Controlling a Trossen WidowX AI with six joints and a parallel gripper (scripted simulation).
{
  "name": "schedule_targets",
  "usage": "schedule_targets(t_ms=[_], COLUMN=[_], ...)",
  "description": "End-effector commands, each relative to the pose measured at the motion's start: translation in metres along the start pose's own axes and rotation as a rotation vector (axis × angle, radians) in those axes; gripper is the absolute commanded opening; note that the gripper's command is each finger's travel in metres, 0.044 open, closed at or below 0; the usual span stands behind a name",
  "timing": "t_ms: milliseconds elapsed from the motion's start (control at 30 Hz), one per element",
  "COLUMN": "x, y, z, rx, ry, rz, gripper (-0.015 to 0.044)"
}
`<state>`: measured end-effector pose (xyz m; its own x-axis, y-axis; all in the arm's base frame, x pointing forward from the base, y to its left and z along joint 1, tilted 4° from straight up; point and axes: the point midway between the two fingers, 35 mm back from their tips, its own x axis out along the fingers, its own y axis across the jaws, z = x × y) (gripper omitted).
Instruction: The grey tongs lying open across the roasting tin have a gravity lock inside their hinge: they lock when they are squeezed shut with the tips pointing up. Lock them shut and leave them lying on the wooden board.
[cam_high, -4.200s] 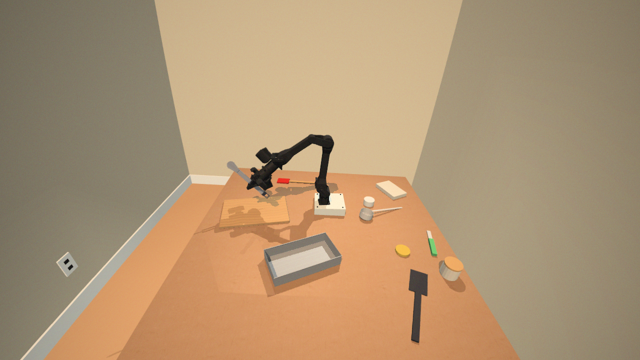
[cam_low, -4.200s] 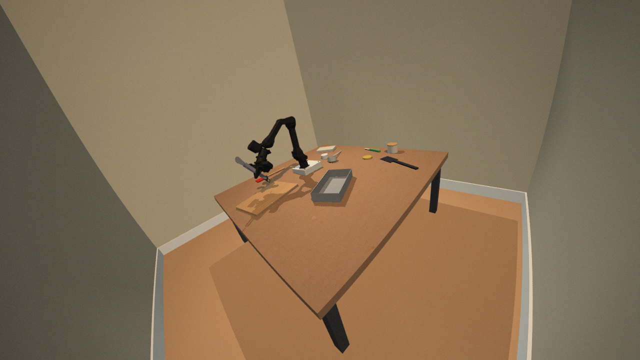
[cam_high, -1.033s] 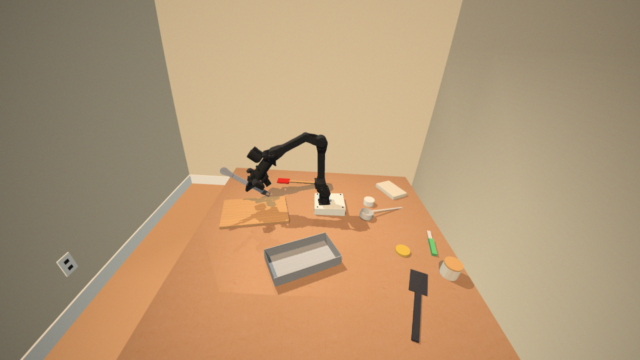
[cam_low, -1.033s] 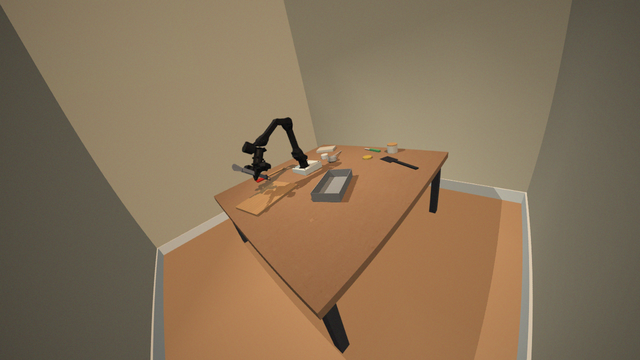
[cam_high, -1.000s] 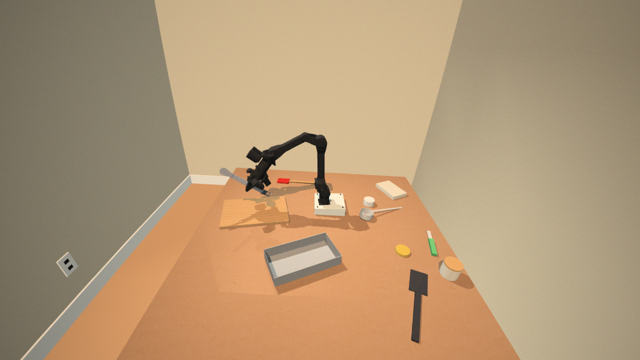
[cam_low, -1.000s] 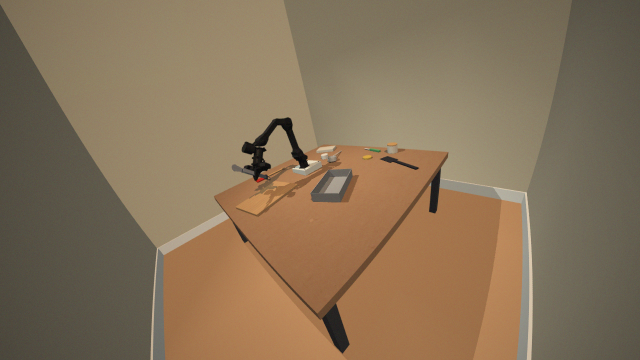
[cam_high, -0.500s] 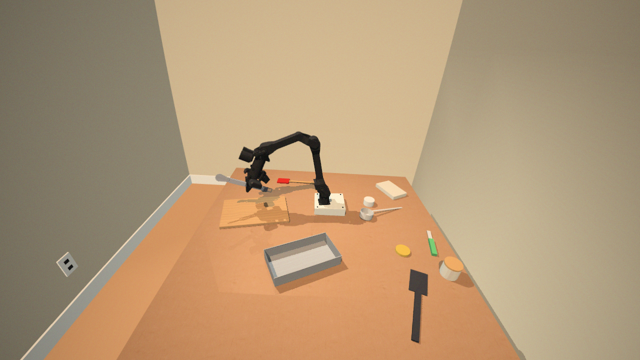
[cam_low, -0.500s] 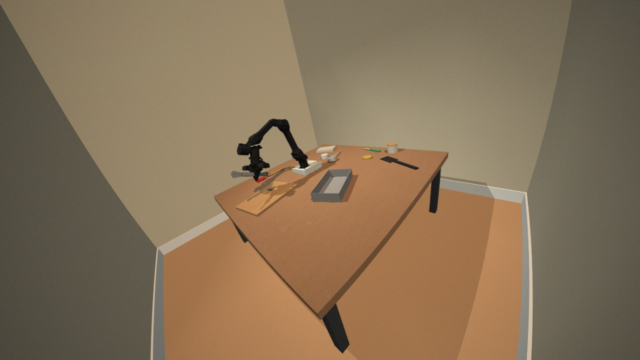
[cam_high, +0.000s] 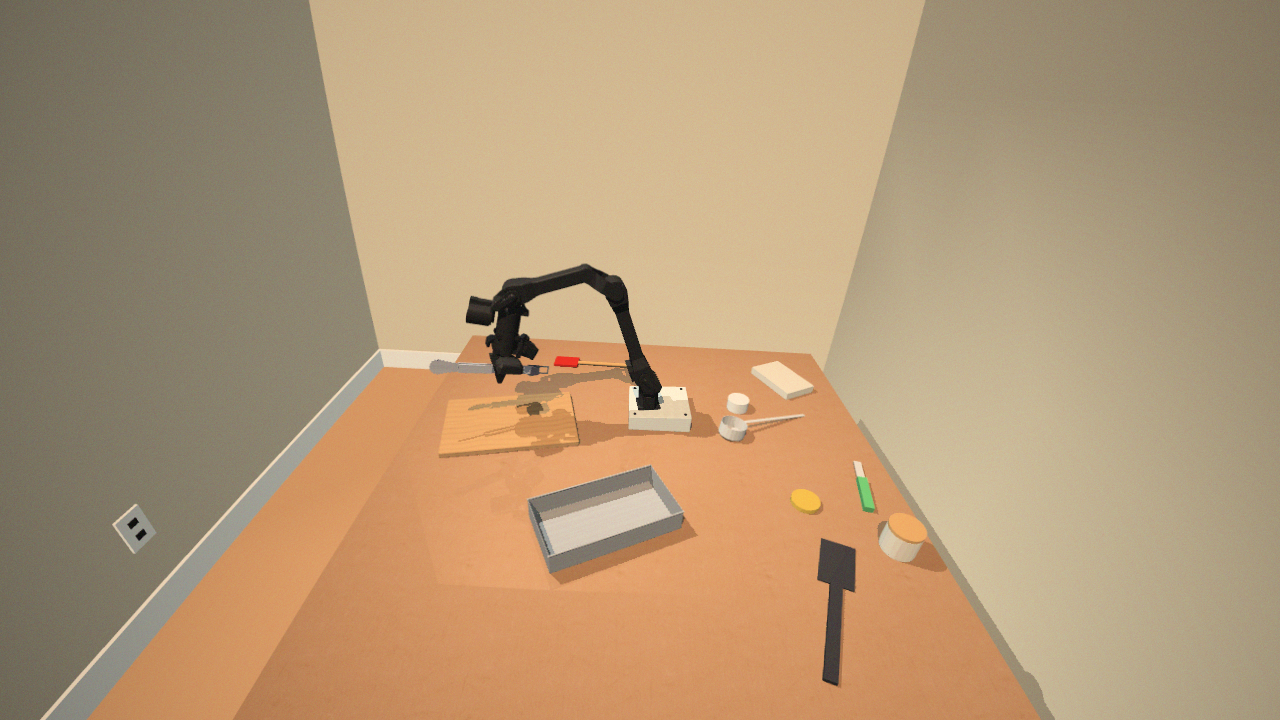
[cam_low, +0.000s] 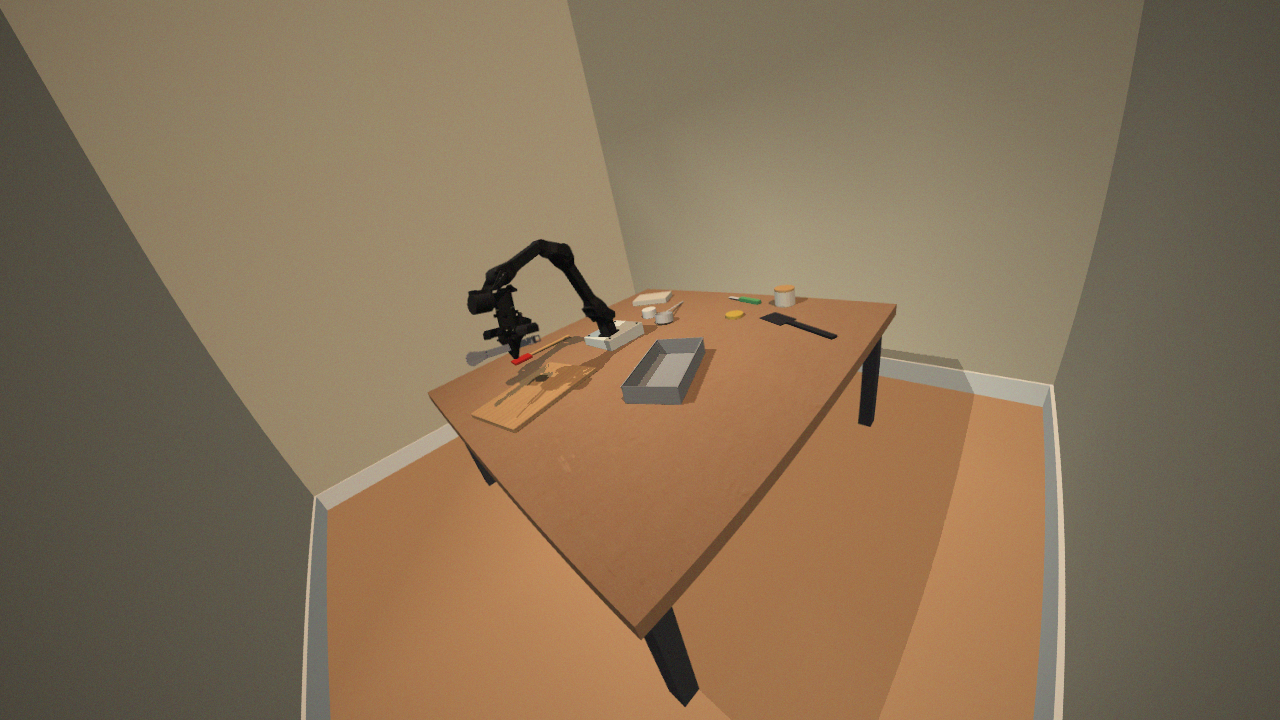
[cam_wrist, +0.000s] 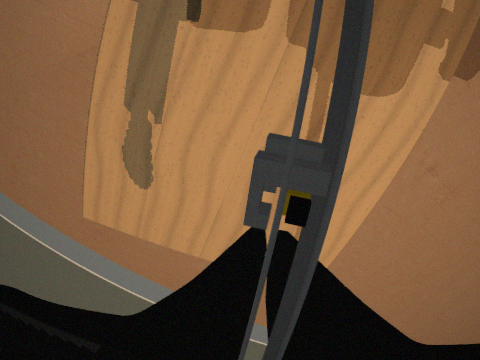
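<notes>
The grey tongs (cam_high: 452, 366) (cam_low: 480, 357) (cam_wrist: 346, 100) hang level in the air over the back edge of the wooden board (cam_high: 547, 435) (cam_low: 501, 412) (cam_wrist: 215, 150). Their two arms lie close together. My gripper (cam_high: 508, 365) (cam_low: 517, 351) (cam_wrist: 267, 242) points down and is shut on the tongs, near their hinge end. In the wrist view a grey block (cam_wrist: 290, 167) sits just past my fingertips, with the board below it. The grey roasting tin (cam_high: 608, 546) (cam_low: 653, 392) stands nearer the table's middle, with nothing in it.
A red spatula (cam_high: 565, 361) lies behind the board near the arm's base (cam_high: 660, 413). To the right are a measuring cup (cam_high: 733, 428), a white pot (cam_high: 737, 402), a cream block (cam_high: 781, 378), a yellow disc (cam_high: 805, 500), a green-handled knife (cam_high: 864, 490), a lidded jar (cam_high: 902, 535) and a black spatula (cam_high: 835, 608).
</notes>
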<state>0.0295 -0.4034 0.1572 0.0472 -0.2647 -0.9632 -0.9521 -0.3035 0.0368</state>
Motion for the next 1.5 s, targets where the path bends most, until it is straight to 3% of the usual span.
schedule_targets(t_ms=[0, 433, 1467], x=[-0.007, -0.020, 0.015], y=[-0.001, -0.005, -0.003], z=[-0.001, 0.009, 0.012], rx=[-0.003, -0.032, -0.032], ry=[-0.033, -0.219, -0.221], rz=[0.013, 0.032, 0.033], gripper=[-0.0150, -0.0150, -0.0150])
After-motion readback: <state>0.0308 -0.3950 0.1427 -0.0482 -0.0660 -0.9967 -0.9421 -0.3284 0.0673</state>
